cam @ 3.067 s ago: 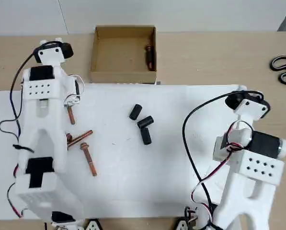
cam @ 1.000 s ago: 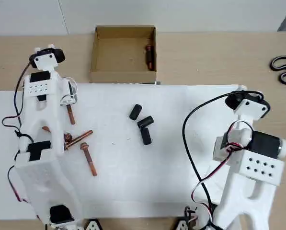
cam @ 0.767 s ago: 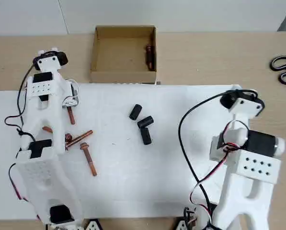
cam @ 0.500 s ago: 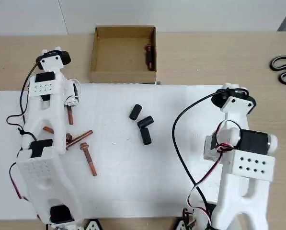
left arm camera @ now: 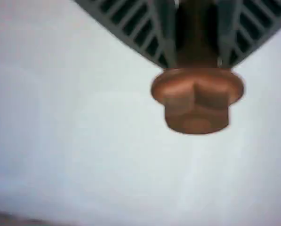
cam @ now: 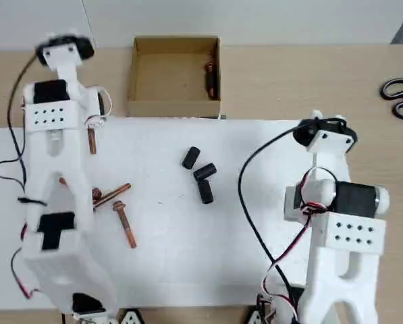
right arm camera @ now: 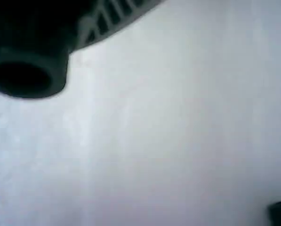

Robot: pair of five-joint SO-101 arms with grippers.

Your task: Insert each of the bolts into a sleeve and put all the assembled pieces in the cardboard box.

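Note:
My left gripper [left arm camera: 196, 47] is shut on a copper bolt [left arm camera: 196, 99], hex head hanging down over the white mat. From above, that bolt [cam: 92, 140] hangs at the mat's far left under the left arm. My right gripper [right arm camera: 41, 37] is shut on a black sleeve [right arm camera: 27, 70], its open bore showing above the mat. Three loose black sleeves [cam: 204, 172] lie mid-mat. More copper bolts [cam: 123, 224] lie at the left, beside the left arm. The cardboard box [cam: 139, 74] at the far edge holds one assembled piece [cam: 210, 77].
The white mat [cam: 187, 250] covers most of the wooden table. Scissors [cam: 400, 96] lie at the far right. The right arm's black cable [cam: 245, 202] loops over the mat on the right.
The left arm has carried its bolt toward the far side, away from the loose bolts. The right arm has shifted left, toward the middle of the mat.

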